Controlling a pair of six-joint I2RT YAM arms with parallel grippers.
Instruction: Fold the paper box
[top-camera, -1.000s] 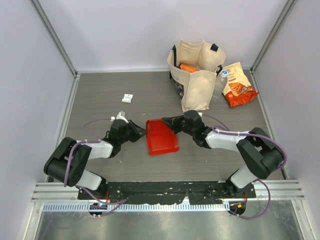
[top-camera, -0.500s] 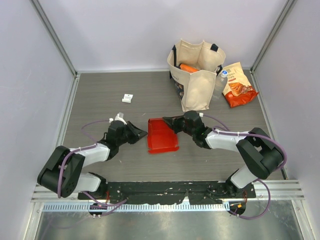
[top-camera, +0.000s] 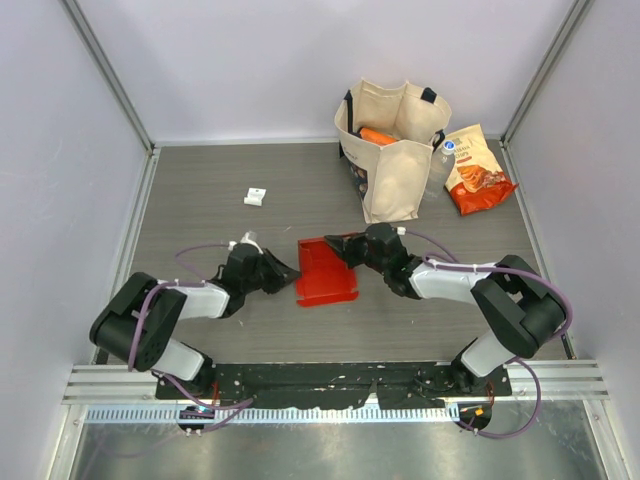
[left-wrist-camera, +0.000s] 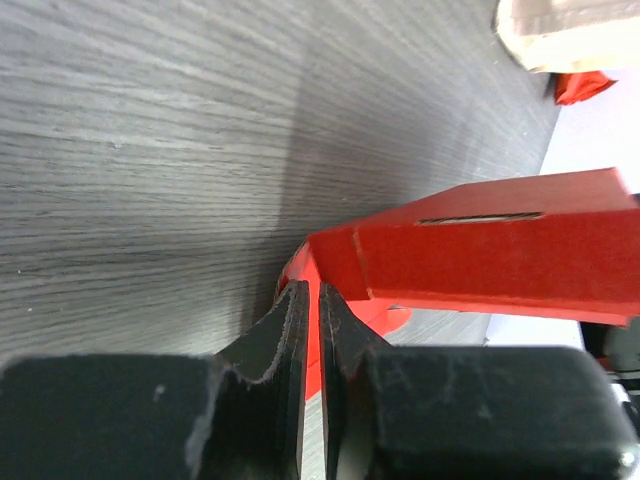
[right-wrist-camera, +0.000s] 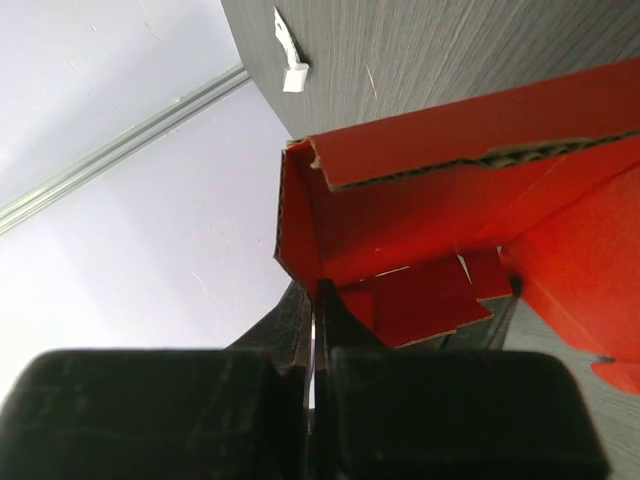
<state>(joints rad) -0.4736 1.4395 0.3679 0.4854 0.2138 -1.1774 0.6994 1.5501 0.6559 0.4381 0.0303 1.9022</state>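
Moved left gripper (top-camera: 292, 270) right, up to left edge of paper box (top-camera: 325, 274). Pressed closed fingers (left-wrist-camera: 285, 335) against its red card rim there.

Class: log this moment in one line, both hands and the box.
left hand: shut, against paper box edge | right hand: shut on its other side | stage: partly folded

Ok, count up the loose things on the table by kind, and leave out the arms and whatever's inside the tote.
paper box, red: 1
tote bag, beige: 1
snack bag, orange-red: 1
clear bottle, partly hidden behind the tote: 1
small white piece: 1
Total: 5
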